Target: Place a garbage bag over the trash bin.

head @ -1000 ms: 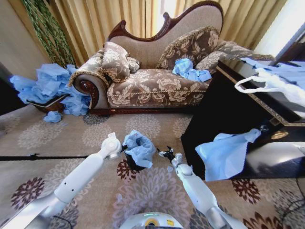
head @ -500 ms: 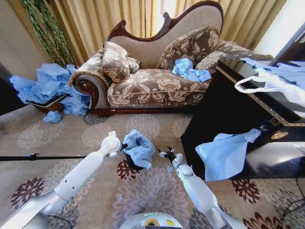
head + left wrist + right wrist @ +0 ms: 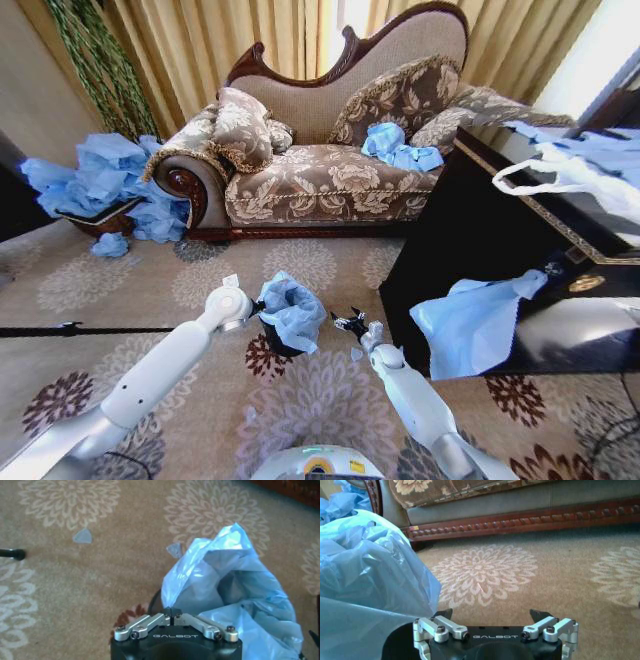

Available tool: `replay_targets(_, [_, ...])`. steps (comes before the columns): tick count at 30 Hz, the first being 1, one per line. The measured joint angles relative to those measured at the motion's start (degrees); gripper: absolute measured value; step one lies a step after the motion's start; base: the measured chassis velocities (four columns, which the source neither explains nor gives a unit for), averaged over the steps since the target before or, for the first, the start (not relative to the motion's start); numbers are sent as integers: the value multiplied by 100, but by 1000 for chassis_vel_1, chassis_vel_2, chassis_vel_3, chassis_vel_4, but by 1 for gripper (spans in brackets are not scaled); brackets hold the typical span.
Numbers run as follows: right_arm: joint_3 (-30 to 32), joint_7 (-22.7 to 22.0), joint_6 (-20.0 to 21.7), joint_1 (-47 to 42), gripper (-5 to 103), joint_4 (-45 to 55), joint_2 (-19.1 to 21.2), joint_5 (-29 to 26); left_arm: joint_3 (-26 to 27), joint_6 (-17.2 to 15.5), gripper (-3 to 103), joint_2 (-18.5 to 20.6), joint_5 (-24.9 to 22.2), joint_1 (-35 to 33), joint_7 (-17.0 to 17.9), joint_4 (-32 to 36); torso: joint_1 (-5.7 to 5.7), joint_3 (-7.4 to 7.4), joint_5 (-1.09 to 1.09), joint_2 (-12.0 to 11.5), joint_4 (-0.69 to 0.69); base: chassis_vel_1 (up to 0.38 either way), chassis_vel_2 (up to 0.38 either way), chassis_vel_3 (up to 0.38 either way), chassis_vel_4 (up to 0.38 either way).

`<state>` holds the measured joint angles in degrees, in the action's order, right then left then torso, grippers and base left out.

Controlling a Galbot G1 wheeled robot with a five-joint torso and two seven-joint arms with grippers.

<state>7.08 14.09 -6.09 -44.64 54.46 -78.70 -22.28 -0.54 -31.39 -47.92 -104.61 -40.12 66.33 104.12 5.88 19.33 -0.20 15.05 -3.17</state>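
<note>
Patterned carpet [image 3: 200,290], left pincer [image 3: 171,611] pinching garbage bag [image 3: 290,310] edge

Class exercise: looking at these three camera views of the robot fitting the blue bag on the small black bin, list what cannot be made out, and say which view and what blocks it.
- The trash bin: rim and inside hidden in the head view by the garbage bag draped over it.
- Left gripper: shut at the bag's edge in the left wrist view; whether film is actually pinched cannot be told.
- Right gripper: open beside the bag in the right wrist view; the bin's far side is hidden behind the film.

thin plastic garbage bag [image 3: 291,309], glossy trash bin [image 3: 277,343]
</note>
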Motion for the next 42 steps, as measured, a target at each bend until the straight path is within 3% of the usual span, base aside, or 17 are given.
replay_targets(11, [-8,-7,1,-6,100,-13,-50,8,228,3,0,130,127,-457,-180,41,0,0,1,0,0,0,0,0,0])
replay_targets(19, [-9,-22,3,-38,100,13,-16,14,232,-5,0,-325,473,-729,-399,-426,0,0,0,0,-1,0,0,0,0])
replay_targets(28, [-6,-29,4,-88,100,69,7,16,288,70,0,-912,1386,-462,-1112,-1431,0,0,0,0,-1,0,0,0,0])
replay_targets(38, [80,-77,3,-200,100,328,37,25,412,131,0,-1147,1812,-267,-1609,-2117,0,0,3,0,4,0,0,0,0])
replay_targets(42, [118,-146,46,-333,100,827,158,29,442,136,0,-1228,1811,-300,-1691,-2234,0,0,-2,0,-4,0,0,0,0])
